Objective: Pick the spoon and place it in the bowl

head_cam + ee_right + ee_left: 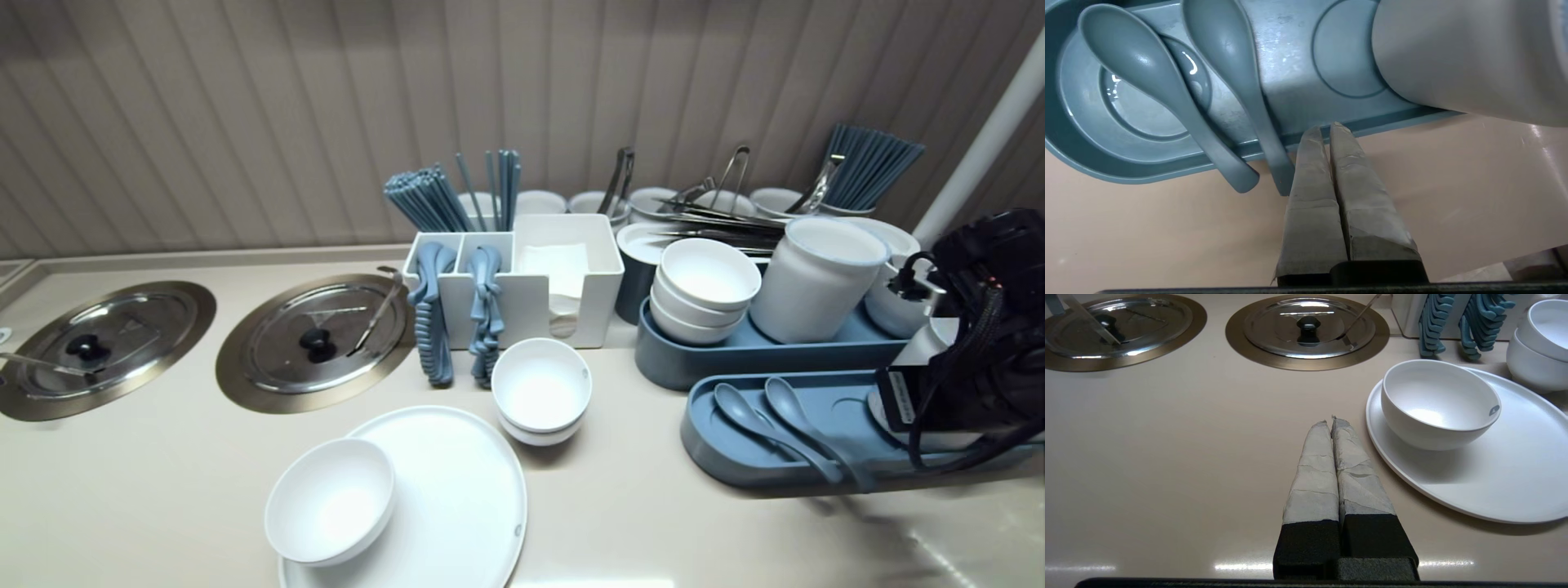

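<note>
Spoons (1147, 81), 2 of them in blue-grey, lie side by side in the blue tray (1147, 173), handles poking over its near rim. My right gripper (1327, 127) hangs pinched together and empty, tips at that rim, just beside 1 handle. A white container (1466, 57) stands in the tray nearby. My left gripper (1329, 420), closed and empty, hovers over the counter (1167, 457) beside the white plate (1494, 477) bearing 1 bowl (1437, 400).
</note>
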### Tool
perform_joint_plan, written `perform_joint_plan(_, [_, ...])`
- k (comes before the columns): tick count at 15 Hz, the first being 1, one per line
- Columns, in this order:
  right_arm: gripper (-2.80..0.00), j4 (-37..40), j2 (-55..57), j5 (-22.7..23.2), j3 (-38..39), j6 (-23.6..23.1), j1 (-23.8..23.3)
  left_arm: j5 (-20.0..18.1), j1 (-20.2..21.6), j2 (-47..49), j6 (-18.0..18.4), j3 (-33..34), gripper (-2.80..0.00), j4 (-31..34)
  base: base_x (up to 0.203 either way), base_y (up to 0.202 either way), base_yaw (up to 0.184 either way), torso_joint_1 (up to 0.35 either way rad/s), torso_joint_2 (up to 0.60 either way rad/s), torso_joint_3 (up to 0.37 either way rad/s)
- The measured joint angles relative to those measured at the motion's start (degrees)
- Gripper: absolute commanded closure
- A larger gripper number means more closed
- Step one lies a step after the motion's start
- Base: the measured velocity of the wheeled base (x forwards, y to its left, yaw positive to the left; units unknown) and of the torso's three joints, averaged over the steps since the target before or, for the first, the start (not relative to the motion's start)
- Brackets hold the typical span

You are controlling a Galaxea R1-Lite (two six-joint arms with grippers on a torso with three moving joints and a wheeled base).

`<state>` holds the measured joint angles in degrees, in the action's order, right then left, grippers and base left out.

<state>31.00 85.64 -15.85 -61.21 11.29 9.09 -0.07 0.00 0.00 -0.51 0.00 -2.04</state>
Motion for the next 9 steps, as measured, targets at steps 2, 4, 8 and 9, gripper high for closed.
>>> perform_joint_plan(2, [0.0,-0.1,-1.0,0.0,1.1,-0.5,-0.1,0.0,0.0,0.0,0.0,0.0,0.0,0.0,0.0,0.0,0.0,0.0,0.0,0.0])
perform_joint_plan(4, [0.0,-0.1,-1.5,0.1,2.1,-0.8,0.5,0.0,0.0,0.0,0.0,0.0,0.0,0.0,0.0,0.0,0.0,0.0,0.0,0.0])
perform_joint_plan(8, [0.0,1.2,-1.9,-0.1,3.8,-2.2,1.9,0.0,0.0,0.0,0.0,0.0,0.0,0.0,0.0,0.0,0.0,0.0,0.0,0.0])
perform_joint_plan(9, [0.0,2.8,-1.7,0.0,4.2,-3.1,2.0,0.0,0.0,0.0,0.0,0.0,0.0,0.0,0.0,0.0,0.0,0.0,0.0,0.0])
